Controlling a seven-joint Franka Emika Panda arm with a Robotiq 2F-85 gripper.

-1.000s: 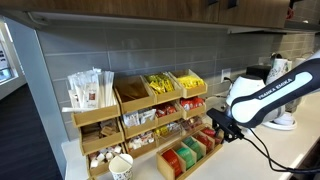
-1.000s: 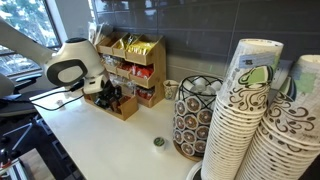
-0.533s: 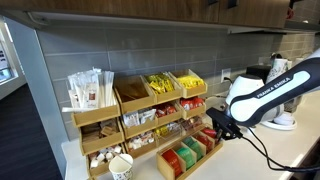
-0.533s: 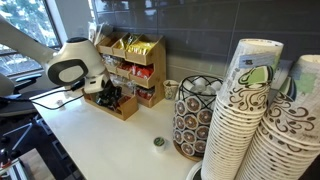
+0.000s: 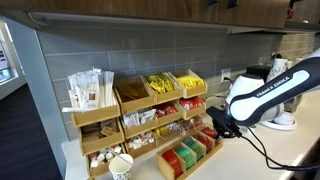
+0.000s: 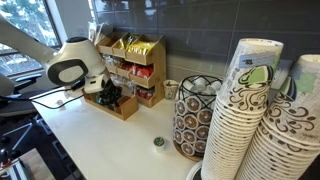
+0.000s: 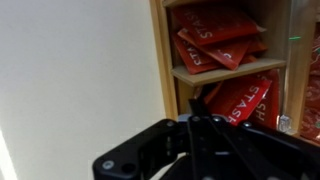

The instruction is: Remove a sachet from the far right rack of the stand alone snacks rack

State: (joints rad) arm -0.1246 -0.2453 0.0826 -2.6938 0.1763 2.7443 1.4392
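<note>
The low slanted light-wood snacks rack [image 5: 180, 158] holds green and red packets; it also shows in an exterior view [image 6: 126, 108]. Its far right rack [image 5: 208, 137] shows red packets. My gripper [image 5: 219, 128] is down in that end compartment, also seen in an exterior view [image 6: 108, 96]. In the wrist view the dark fingers [image 7: 195, 108] are drawn together, with the edge of a red sachet [image 7: 245, 100] marked "STASH" at their tips. More red sachets [image 7: 215, 40] lie in the slot beyond a wooden divider [image 7: 165, 50].
The taller three-tier wooden shelf unit [image 5: 140, 110] stands right behind the low rack. A paper cup [image 5: 121, 166] sits at its near end. Stacks of patterned cups [image 6: 250, 110], a black wire holder of coffee pods and a single green-lidded pod [image 6: 158, 142] stand on the white counter.
</note>
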